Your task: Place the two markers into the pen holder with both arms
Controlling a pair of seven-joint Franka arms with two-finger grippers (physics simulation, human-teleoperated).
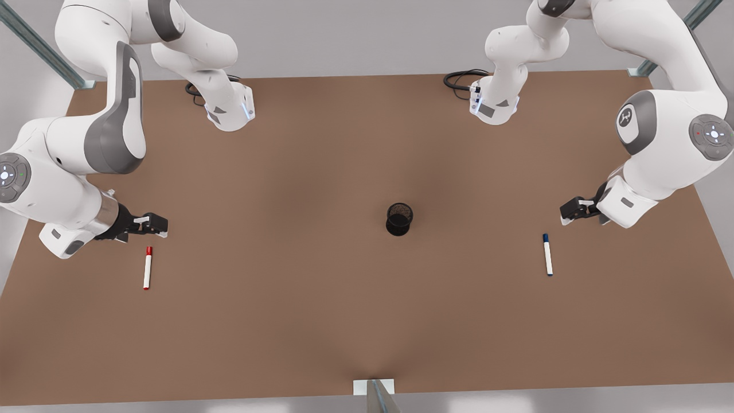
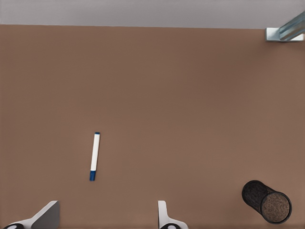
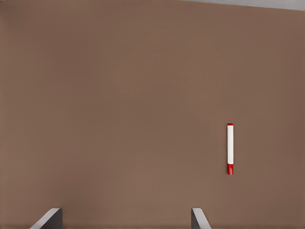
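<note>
Both arms are hanging over the tabletop, hands empty.
The left hand (image 1: 567, 213) is hovering at the front view's right, fingers (image 2: 47, 215) spread wide; the right hand (image 1: 159, 225) is hovering at the front view's left, fingers (image 3: 200, 218) likewise parted.

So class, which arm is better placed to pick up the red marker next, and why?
The right arm. Its tool hovers open close to the red marker, which lies in its wrist view. The left tool, also open, is near the blue marker.
</note>
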